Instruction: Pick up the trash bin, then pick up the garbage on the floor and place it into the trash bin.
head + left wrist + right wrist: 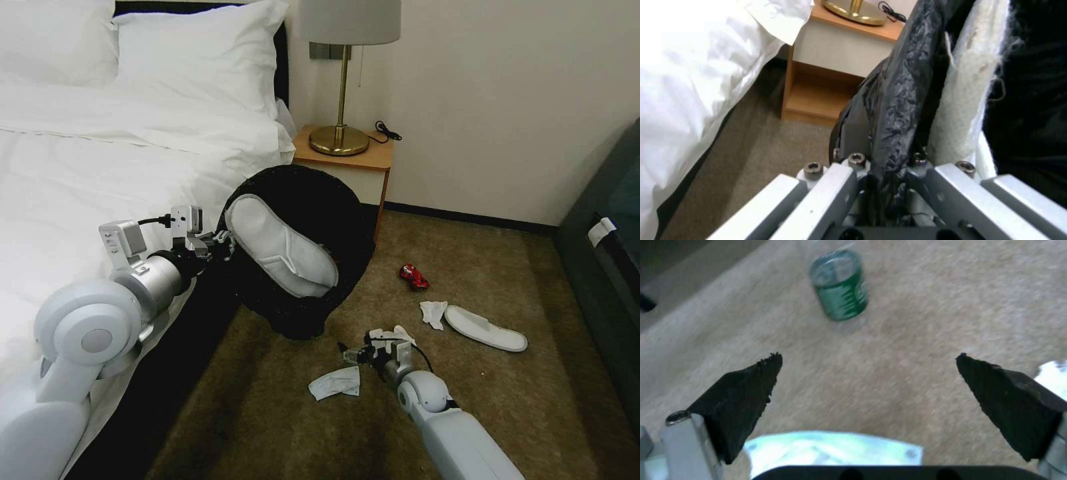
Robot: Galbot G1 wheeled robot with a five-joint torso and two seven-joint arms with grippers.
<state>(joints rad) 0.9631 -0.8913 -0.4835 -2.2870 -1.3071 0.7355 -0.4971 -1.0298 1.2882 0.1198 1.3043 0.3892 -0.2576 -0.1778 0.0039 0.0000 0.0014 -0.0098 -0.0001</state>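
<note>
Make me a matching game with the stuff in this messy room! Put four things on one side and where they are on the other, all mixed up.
Things:
1. slipper
2. red can
3. lamp
4. left gripper

Places:
A. on the nightstand
B. clamped on the bin rim
C. on the carpet near the wall
D. sticking out of the bin

Pairs: 1-D, 2-C, 3-A, 4-B

Bonus: the right gripper is open, low over the carpet, near a green-labelled bottle.
</note>
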